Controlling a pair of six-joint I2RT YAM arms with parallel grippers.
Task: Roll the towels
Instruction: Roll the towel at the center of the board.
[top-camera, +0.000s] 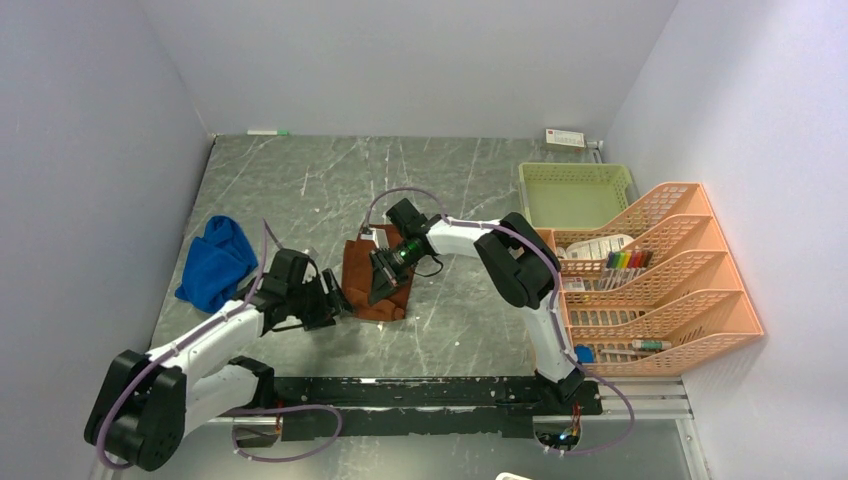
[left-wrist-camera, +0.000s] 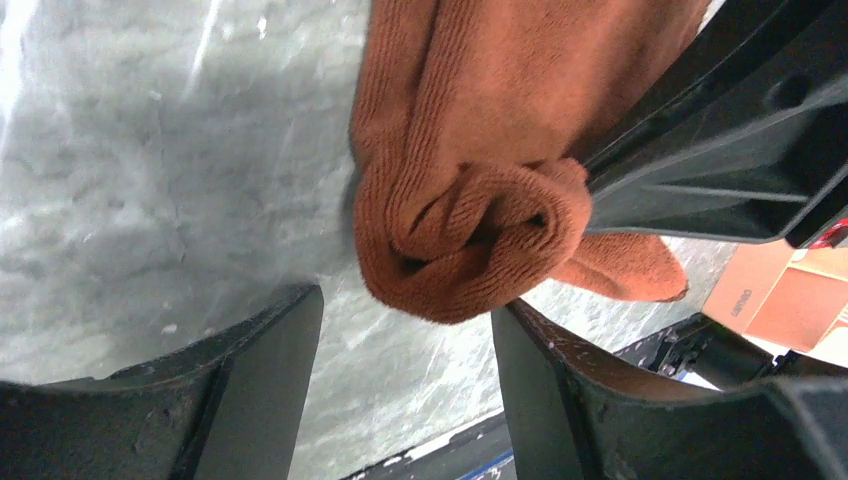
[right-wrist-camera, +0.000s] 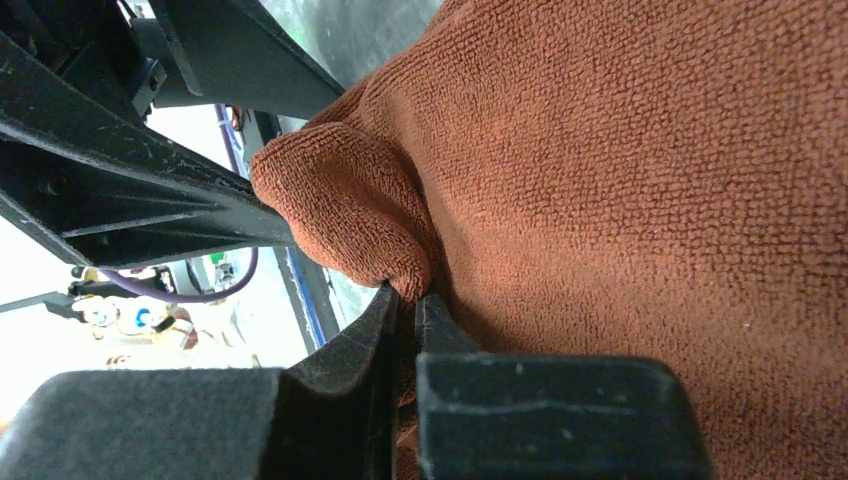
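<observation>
Curled rust towel (left-wrist-camera: 470, 120) end between left gripper (left-wrist-camera: 405, 310) tips
Left wide (nothing held); right gripper (right-wrist-camera: 415, 300) pinches cloth just beyond.

Towels: 2 total, 1 rust-brown towel (top-camera: 358, 268), 1 blue towel (top-camera: 215, 262). Arms: 2, left arm (top-camera: 200, 345) and right arm (top-camera: 520, 265). Green basket (top-camera: 573, 192): 1. Orange tiered rack (top-camera: 690, 300): 1. Small white box (top-camera: 565, 138) at back wall: 1.
</observation>
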